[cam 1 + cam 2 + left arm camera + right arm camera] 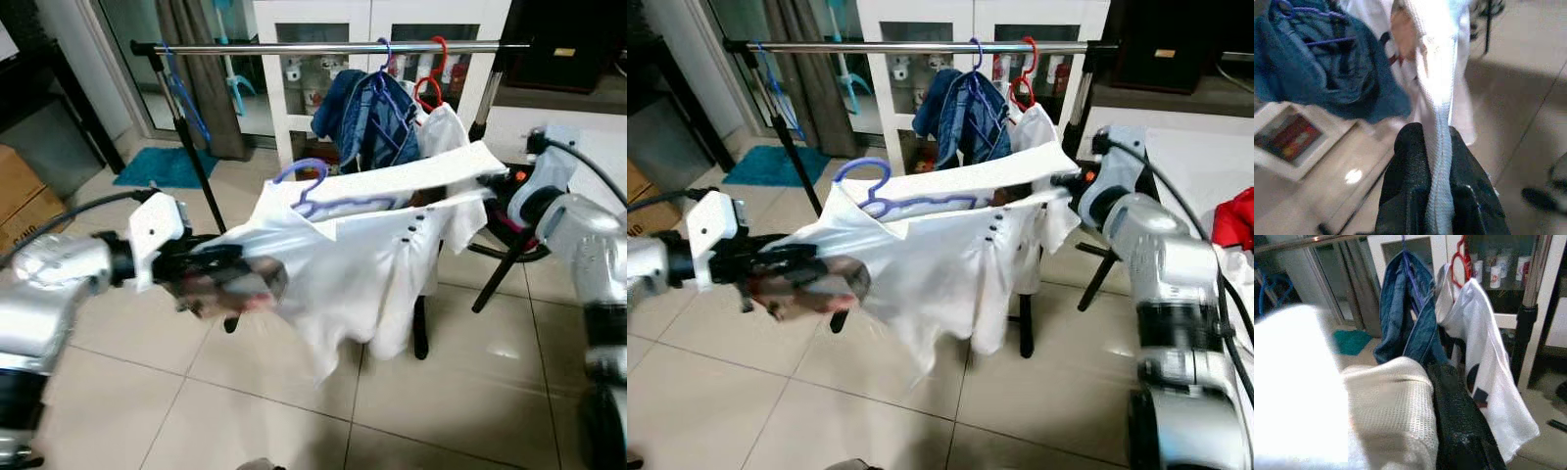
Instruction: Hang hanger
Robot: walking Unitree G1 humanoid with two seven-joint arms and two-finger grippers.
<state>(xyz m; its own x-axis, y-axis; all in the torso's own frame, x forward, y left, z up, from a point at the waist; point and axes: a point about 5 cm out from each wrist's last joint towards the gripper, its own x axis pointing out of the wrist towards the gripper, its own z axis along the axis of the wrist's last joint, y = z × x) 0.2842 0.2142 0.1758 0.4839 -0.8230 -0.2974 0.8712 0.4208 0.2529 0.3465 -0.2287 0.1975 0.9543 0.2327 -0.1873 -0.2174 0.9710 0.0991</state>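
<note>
The left claw (pixel 220 269) is clamping one end of the white shirt's neck opening and the right claw (pixel 495 179) is gripping the other, stretching it on its purple hanger (pixel 312 191) before the rail (pixel 323 47), where jeans (pixel 367 122) are hanging beyond.

The shirt (pixel 362 264) on its hanger (pixel 313 191) is stretching between left claw (pixel 211 269) and right claw (pixel 495 181), rail (pixel 333 46) standing behind.
</note>
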